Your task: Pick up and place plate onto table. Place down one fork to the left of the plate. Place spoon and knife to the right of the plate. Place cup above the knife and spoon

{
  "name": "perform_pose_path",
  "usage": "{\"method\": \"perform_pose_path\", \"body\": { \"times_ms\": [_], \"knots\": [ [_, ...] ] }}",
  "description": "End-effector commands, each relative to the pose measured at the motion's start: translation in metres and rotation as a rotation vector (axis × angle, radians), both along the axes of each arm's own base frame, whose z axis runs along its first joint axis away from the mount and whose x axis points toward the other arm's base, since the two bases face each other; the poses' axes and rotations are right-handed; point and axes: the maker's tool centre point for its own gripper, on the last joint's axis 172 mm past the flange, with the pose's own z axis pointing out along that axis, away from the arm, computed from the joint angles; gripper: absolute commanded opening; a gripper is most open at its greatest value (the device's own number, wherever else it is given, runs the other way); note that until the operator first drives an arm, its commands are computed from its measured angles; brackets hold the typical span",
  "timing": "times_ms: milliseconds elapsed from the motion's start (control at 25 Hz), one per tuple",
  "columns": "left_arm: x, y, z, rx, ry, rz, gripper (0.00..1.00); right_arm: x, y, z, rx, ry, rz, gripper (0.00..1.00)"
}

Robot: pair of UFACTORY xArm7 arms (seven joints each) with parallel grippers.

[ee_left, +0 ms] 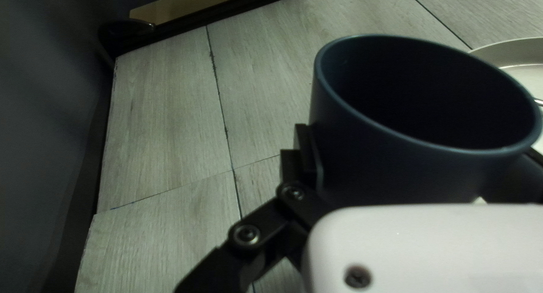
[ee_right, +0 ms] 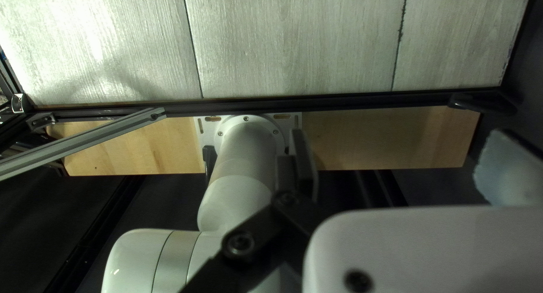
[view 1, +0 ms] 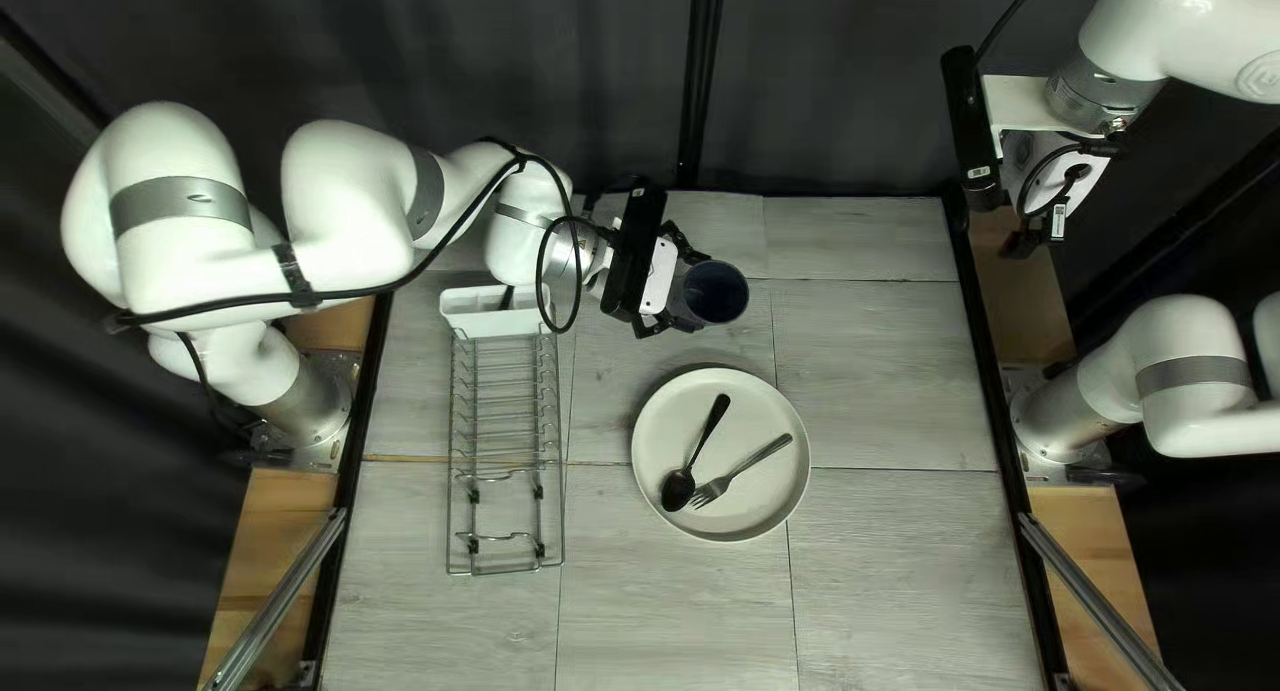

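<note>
We're straight in on deep navy for the cup (view 1: 715, 295), creamy off-white across the plate (view 1: 754, 404), black on the spoon (view 1: 679, 488), silvery grey on the fork (view 1: 760, 455)! Pale grey wood grain, dark lines crossing, on our table (view 1: 880, 371), and we've tan grain along the side boards (ee_right: 390, 137)!

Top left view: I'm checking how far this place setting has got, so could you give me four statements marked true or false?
1. The round off-white plate lies on the grey wood-look table. True.
2. The dark metal fork lies on the table to the left of the plate. False: it lies on the plate.
3. The black spoon is on the plate too. True.
4. The right gripper holds the dark blue cup. False: the left gripper holds it.
</note>
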Motion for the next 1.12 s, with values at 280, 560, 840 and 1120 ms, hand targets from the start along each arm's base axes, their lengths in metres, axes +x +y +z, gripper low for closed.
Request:
{"method": "perform_pose_path", "body": {
  "times_ms": [280,560,840,1120],
  "knots": [
    [0.023,-0.019,0.055,0.062,0.051,-0.012,0.0,0.0,0.0,0.0,0.0,0.0,0.0,1.0],
    [0.05,-0.002,0.059,0.057,0.058,-0.041,0.0,0.0,0.0,0.0,0.0,0.0,0.0,1.0],
    [0.058,0.013,0.045,0.02,0.043,-0.052,0.0,0.0,0.0,0.0,0.0,0.0,0.0,1.0],
    [0.066,0.019,0.025,-0.02,0.026,-0.051,0.0,0.0,0.0,0.0,0.0,0.0,0.0,1.0]
  ]
}}
